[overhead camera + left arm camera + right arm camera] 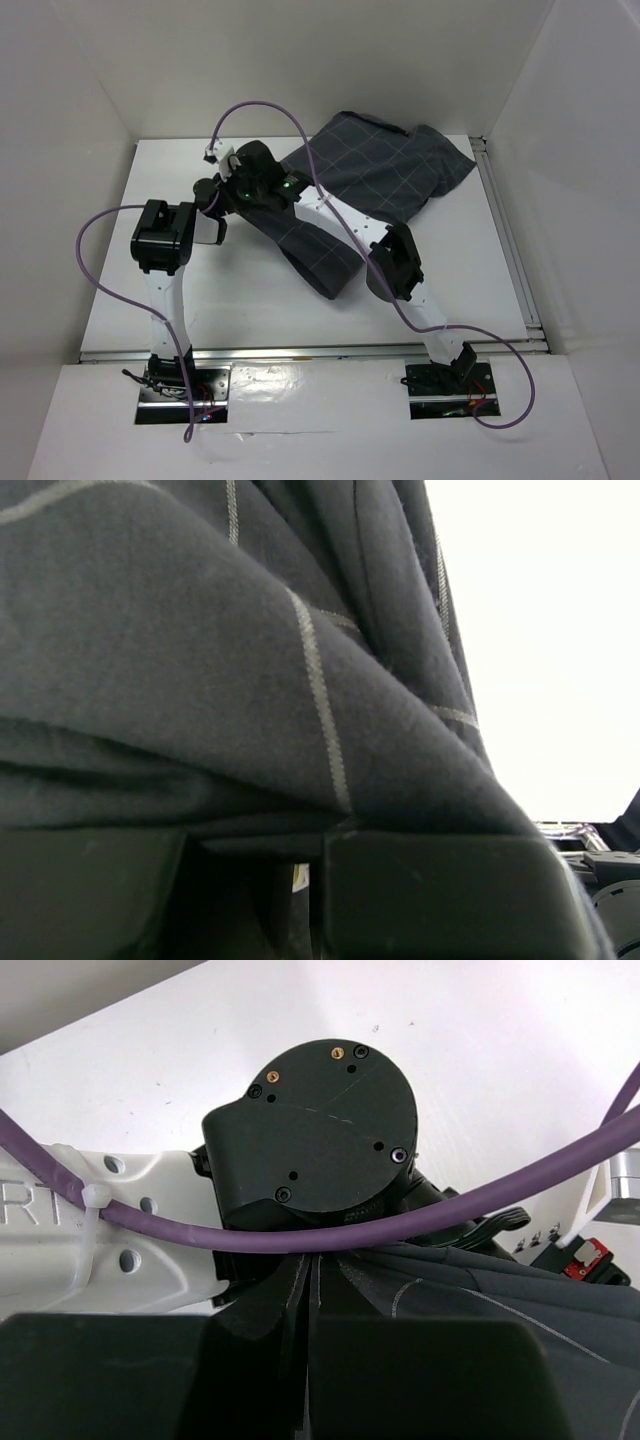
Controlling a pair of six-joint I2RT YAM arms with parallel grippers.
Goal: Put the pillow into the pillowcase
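The dark grey pillowcase [385,170] with a pale grid lies from the far right of the table towards the middle, and one end is lifted between the arms. My left gripper [213,192] is shut on a fold of it, and the cloth [200,660] drapes over the fingers [312,880]. A small pale yellow sliver [298,877] shows between the fingers; I cannot tell what it is. My right gripper [243,190] is shut on a pillowcase edge [480,1300], with the jaws [308,1300] close to the left arm's wrist [320,1130]. The pillow is out of view.
White walls enclose the table [200,300] on three sides. Purple cables [265,108] loop above both arms, and one crosses the right wrist view [400,1225]. A metal rail [510,240] runs along the right table edge.
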